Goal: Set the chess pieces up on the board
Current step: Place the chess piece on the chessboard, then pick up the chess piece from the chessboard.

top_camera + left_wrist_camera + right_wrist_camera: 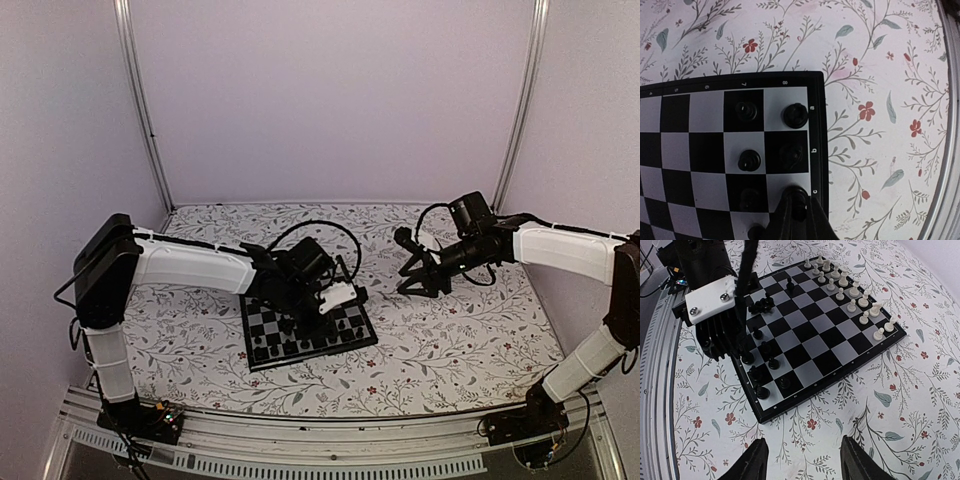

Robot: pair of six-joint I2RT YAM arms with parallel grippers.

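The board (300,357) lies in the middle of the floral tabletop. In the left wrist view its corner (817,125) shows several black chess pieces standing on rows 7 and 8, such as one on a8 (796,115). My left gripper (799,212) is low over the board's c8 square and slightly open at a black piece (799,199); it also shows in the top view (326,308). The right wrist view shows white pieces (855,290) in two rows on the far side of the board (815,385), and a loose cluster of black pieces (762,305). My right gripper (805,460) is open and empty above the cloth.
The left arm's white gripper body (710,302) hangs over the board's black-piece end. The right gripper (415,280) hovers to the right of the board. Metal frame posts (140,100) stand at the back corners, and a rail (300,440) runs along the near edge.
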